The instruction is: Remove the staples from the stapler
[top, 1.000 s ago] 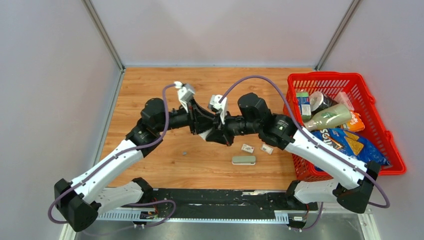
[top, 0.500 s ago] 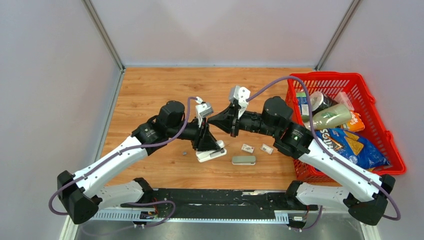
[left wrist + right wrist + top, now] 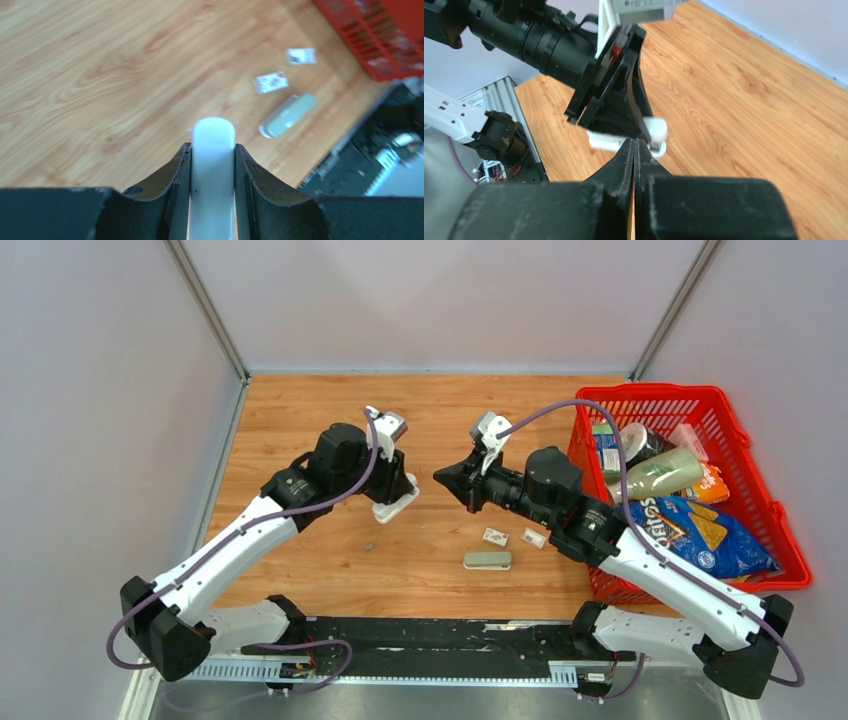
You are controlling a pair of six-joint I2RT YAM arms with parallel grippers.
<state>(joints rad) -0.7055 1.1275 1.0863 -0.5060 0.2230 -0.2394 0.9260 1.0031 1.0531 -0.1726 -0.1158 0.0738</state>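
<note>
The left gripper is clamped partway closed on the white stapler; the right gripper, pressed fully closed and empty, points at it from nearby; a tiny dark staple bit lies on the counter just nearside of the left gripper.

- Your left arm rises from its base, well to the lower left of the stapler. It bends at the elbow and comes at the stapler from the left.
- Your left gripper points downward and grips the stapler, with one of its fingers on each side. The stapler's rounded end sticks out past the fingertips.
- Your right arm extends from its base, well to the lower right of the stapler, and runs leftward toward it.
- Your right gripper has its fingers pressed together with nothing between them. Its tip points left at the stapler from near its right side, with a gap between the two.
</note>
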